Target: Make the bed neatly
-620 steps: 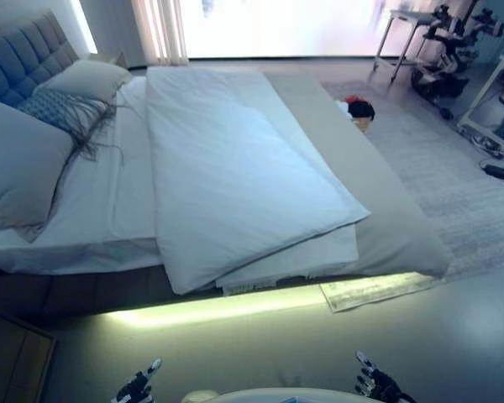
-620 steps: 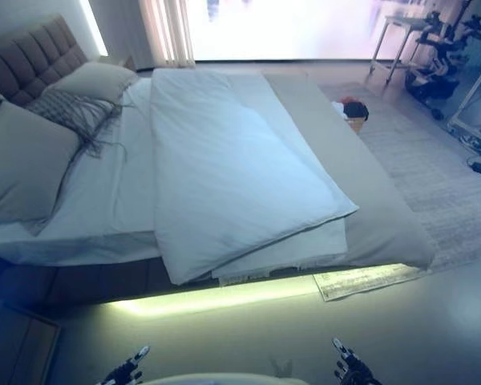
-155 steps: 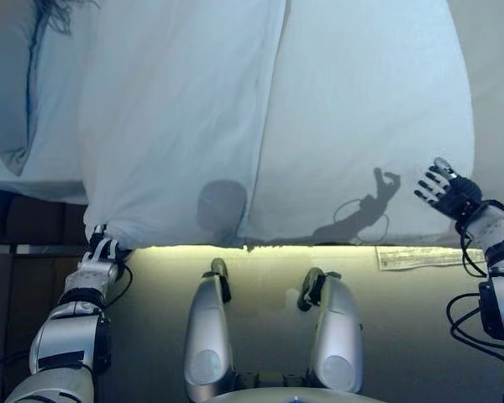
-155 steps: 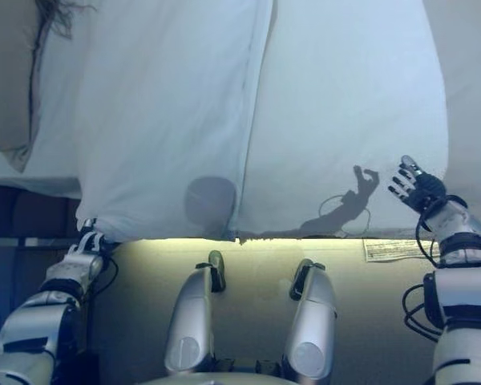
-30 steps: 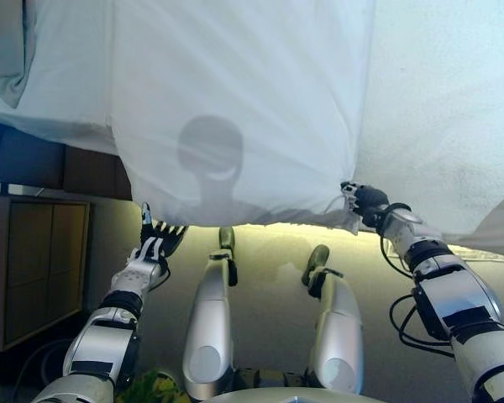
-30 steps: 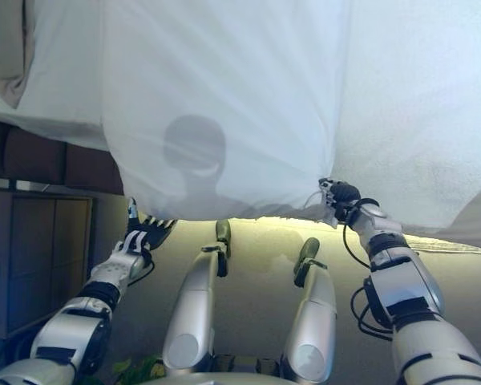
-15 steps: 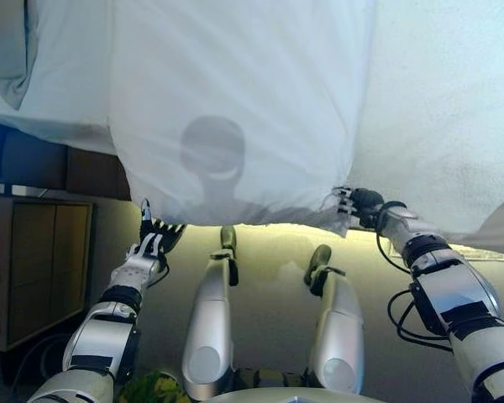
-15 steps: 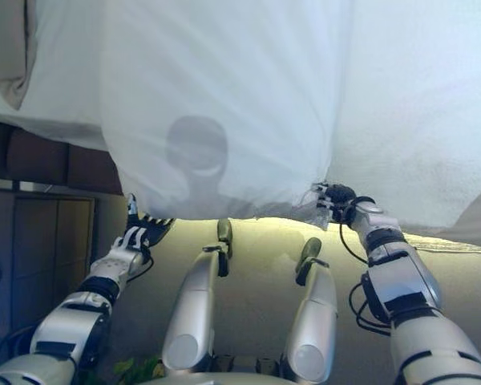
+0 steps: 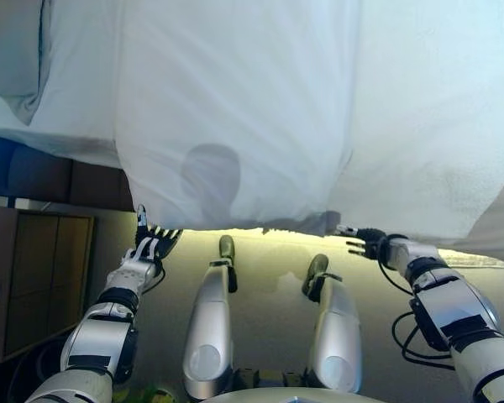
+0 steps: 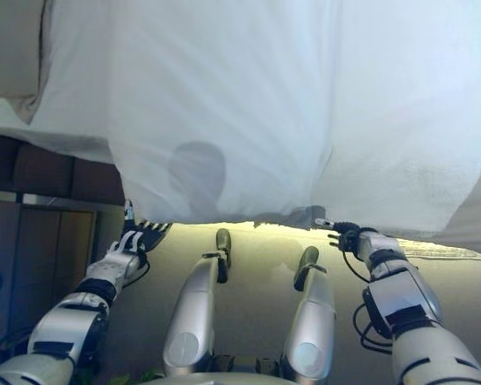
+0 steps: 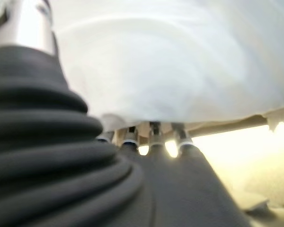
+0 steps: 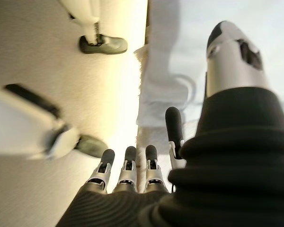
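Note:
The white duvet (image 9: 235,109) covers the bed and hangs over its near edge; its right half (image 9: 437,126) lies a little lower. My left hand (image 9: 145,249) is open with its fingers spread, just below the duvet's lower left corner; in the left wrist view its fingers (image 11: 154,137) point up at the duvet (image 11: 180,61). My right hand (image 9: 371,244) is open with straight fingers just below the duvet's near edge, right of the middle. In the right wrist view its fingers (image 12: 128,165) hold nothing and a loose duvet corner (image 12: 163,94) hangs beside them.
A grey pillow (image 9: 8,42) lies at the bed's head, far left. A wooden nightstand (image 9: 34,277) stands by the dark bed frame (image 9: 42,172) at the left. A lit strip glows under the bed's near edge (image 9: 277,235).
My right hand has moved away from the duvet corner and dropped slightly to the right. The corner hangs at the bed's edge. My left hand has moved too.

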